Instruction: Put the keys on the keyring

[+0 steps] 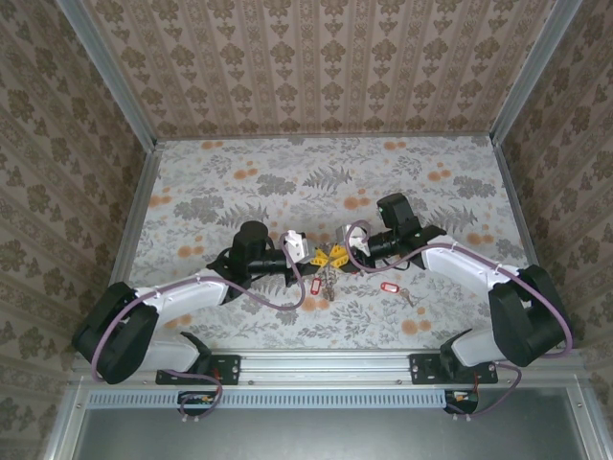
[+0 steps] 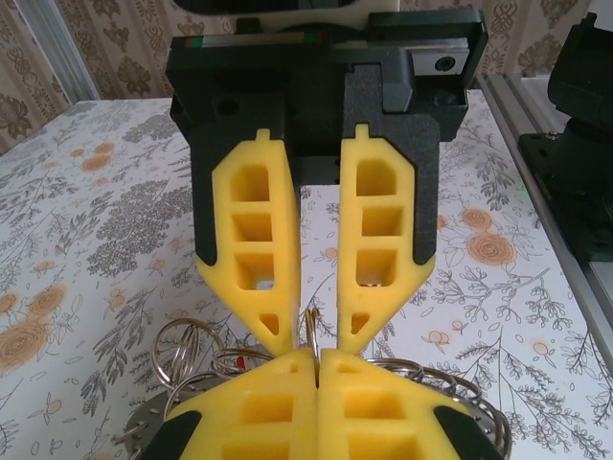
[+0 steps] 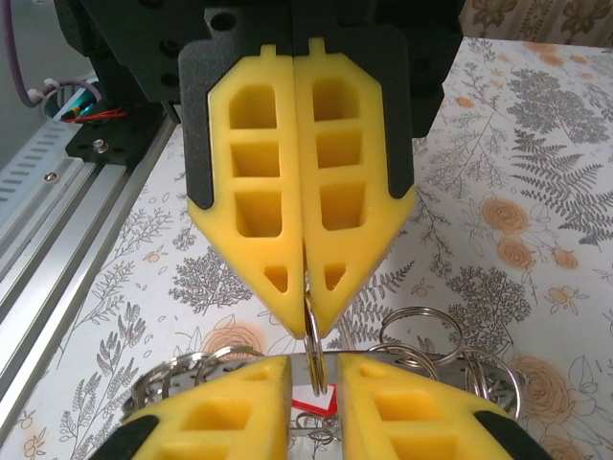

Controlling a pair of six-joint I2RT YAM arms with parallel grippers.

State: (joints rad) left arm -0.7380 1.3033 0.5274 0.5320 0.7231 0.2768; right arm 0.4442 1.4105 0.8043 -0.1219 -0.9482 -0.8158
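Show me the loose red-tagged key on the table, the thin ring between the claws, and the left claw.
loose key point(image 1: 388, 287): top view, its red tag.
thin ring point(image 3: 313, 350): right wrist view, loop below the upper tips.
left claw point(image 2: 317, 355): left wrist view, where its closed tips meet.

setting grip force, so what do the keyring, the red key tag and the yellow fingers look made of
keyring: thin silvery wire loop with bright glints, looks like polished steel. red tag: bright, smooth-looking, probably plastic. fingers: matte yellow with open cells, likely printed plastic or foam, can't tell which.
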